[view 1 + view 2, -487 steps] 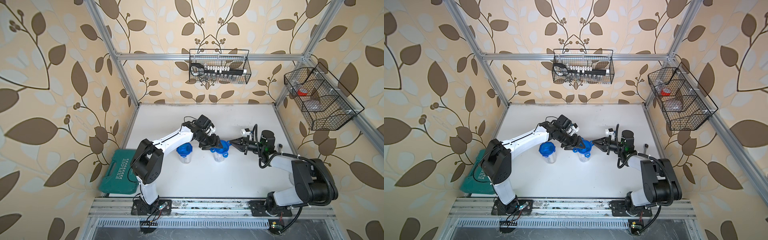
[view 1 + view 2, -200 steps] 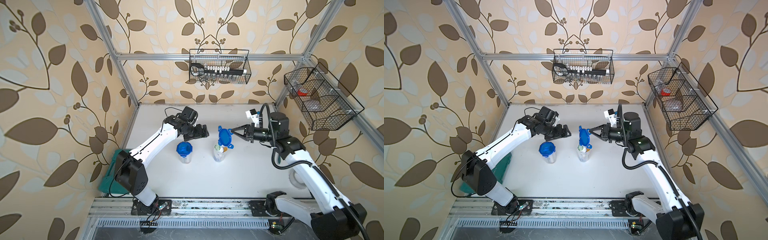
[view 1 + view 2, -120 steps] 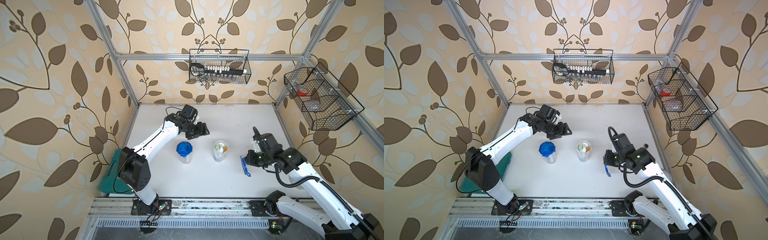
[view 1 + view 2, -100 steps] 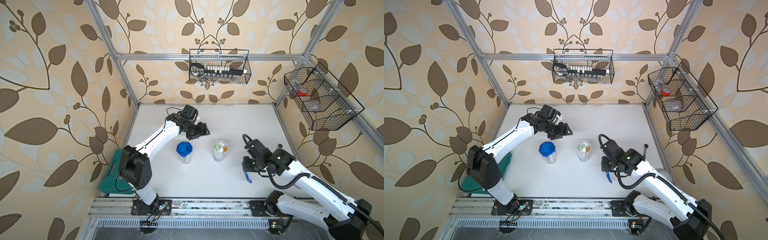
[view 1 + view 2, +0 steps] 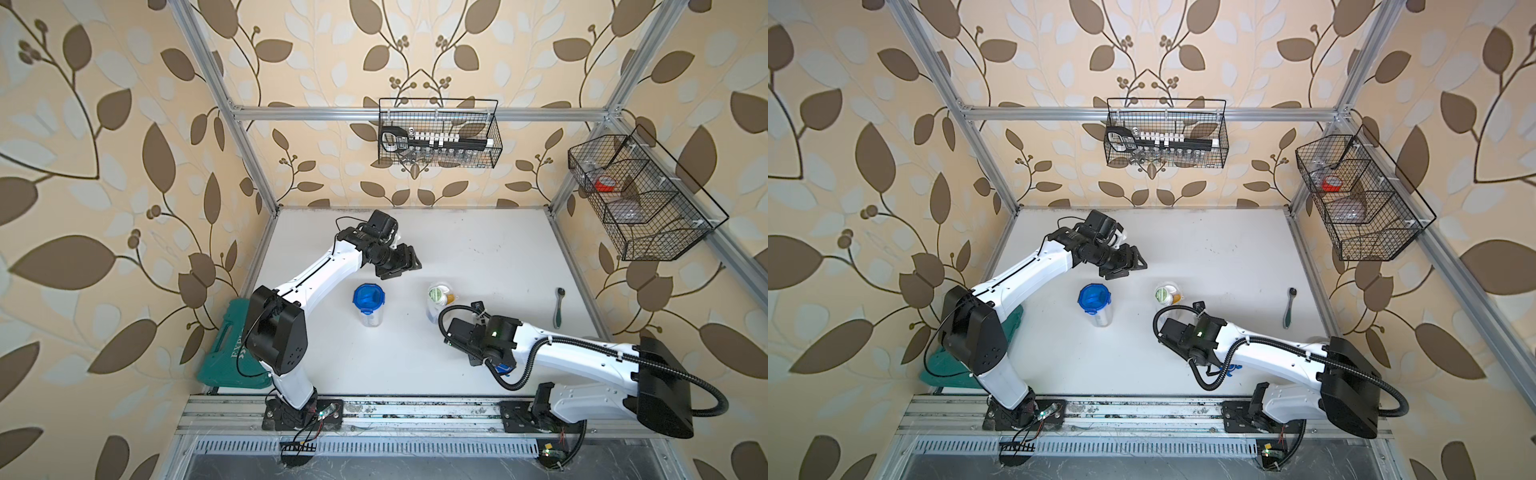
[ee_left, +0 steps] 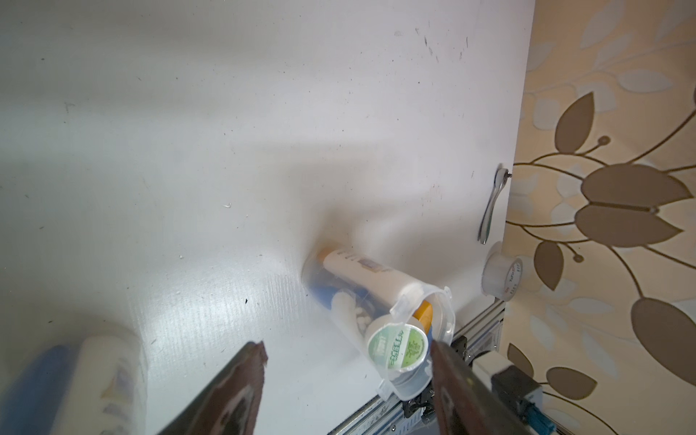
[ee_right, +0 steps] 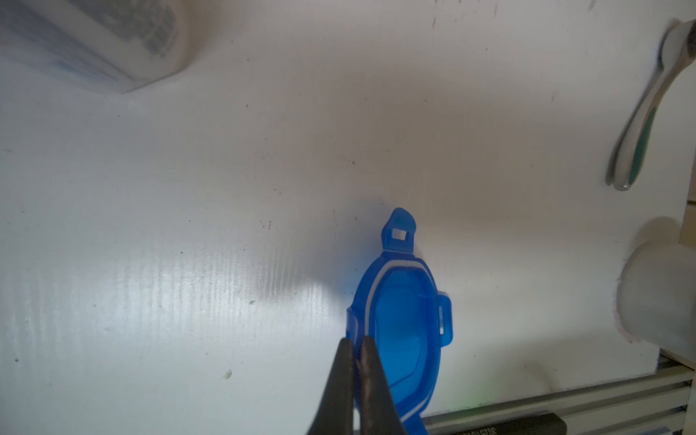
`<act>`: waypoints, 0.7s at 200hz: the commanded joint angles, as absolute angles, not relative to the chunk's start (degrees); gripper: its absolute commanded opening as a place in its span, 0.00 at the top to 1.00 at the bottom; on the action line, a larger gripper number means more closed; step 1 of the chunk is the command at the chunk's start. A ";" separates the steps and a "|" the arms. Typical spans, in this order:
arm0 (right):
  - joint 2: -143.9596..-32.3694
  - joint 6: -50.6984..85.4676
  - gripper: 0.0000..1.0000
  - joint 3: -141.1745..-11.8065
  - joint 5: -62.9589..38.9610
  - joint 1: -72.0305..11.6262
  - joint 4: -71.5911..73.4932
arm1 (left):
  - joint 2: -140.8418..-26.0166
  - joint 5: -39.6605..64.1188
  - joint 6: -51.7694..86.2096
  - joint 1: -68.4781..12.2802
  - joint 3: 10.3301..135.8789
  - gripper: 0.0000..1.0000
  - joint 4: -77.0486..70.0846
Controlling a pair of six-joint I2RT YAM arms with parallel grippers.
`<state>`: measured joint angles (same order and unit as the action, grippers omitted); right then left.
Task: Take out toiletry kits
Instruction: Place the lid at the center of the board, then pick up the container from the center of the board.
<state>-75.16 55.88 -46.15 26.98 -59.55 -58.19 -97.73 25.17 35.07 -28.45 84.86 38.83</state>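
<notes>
Worktop point(image 5: 478, 249): white board inside a metal frame, patterned walls on three sides.
Left arm point(image 5: 316, 274): reaches from the front-left corner toward the middle of the worktop, well back from the front edge.
Right arm point(image 5: 582, 353): lies low along the front edge, from the front-right corner toward the middle.
Wire baskets: one point(image 5: 438, 133) hangs on the back wall, another point(image 5: 648, 199) on the right-hand wall.
Green case point(image 5: 226, 353): off the left edge of the worktop, beside the left arm's base.
Closed jar point(image 5: 369, 305): clear, upright, left of centre, blue lid clipped on top.
Open jar point(image 5: 436, 303): clear, upright, right of centre, no lid; in the left wrist view point(image 6: 380, 320) it sits between the left arm's two fingers.
Toiletry kit point(image 6: 397, 346): inside the open jar, a green-and-white round top and an orange cap at the mouth, a white labelled bottle and something blue lower down. The second kit inside the closed jar is too blurred to make out.
Tape roll point(image 6: 502, 277): at the right edge, near the front.
Ratchet handle point(image 5: 558, 307): grey and green, flat along the right edge.
Loose blue lid point(image 7: 399, 327): held tilted above the worktop near the front edge, mostly hidden under the right arm in both top views.
Left gripper point(image 6: 348, 380): fingers spread wide, nothing between them, above and behind the open jar.
Right gripper point(image 7: 356, 380): fingers pressed together, tips pinching the loose blue lid's rim.
</notes>
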 commanded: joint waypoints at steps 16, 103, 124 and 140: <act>-79.34 54.23 0.85 -46.33 26.15 -60.18 -51.04 | -98.33 27.03 36.29 -28.37 84.53 0.29 37.70; -65.90 37.15 0.06 -41.54 15.97 -56.41 -22.14 | -106.77 35.97 37.06 -28.47 92.96 0.34 37.88; -65.88 34.21 0.05 -38.76 14.54 -51.40 -12.67 | -109.10 38.62 37.56 -28.49 94.91 0.36 37.41; -67.50 33.32 0.05 -37.29 13.96 -47.22 -9.22 | -110.31 40.21 38.06 -28.78 95.51 0.37 36.59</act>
